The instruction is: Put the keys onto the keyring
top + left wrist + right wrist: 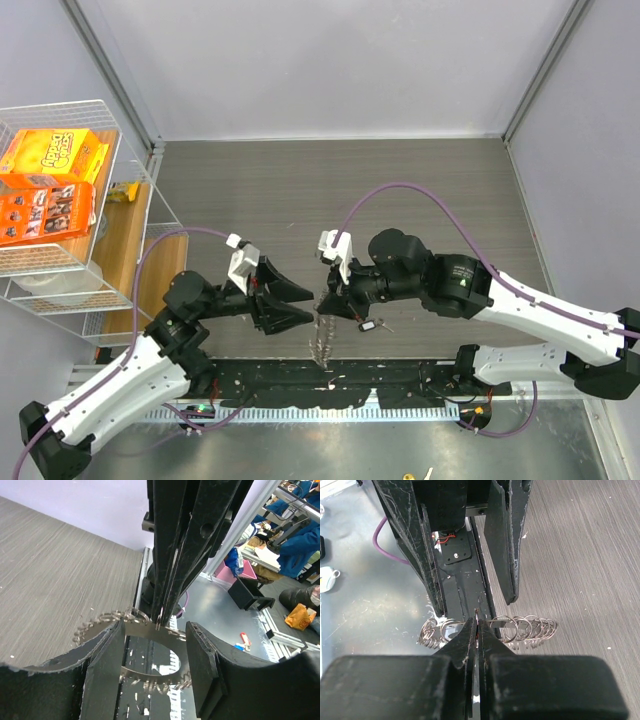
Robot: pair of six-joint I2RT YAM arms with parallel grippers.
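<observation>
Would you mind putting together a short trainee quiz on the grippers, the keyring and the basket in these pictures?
1. True or false: the right gripper is shut on the keyring.
2. The left gripper is: A shut on the keyring; B open; C out of every view.
3. What stands in the wire basket at the far left of the top view?

Key
1. True: its fingers pinch the ring's wire.
2. B: its jaws stand apart, gripping nothing.
3. Orange cereal boxes.
</observation>
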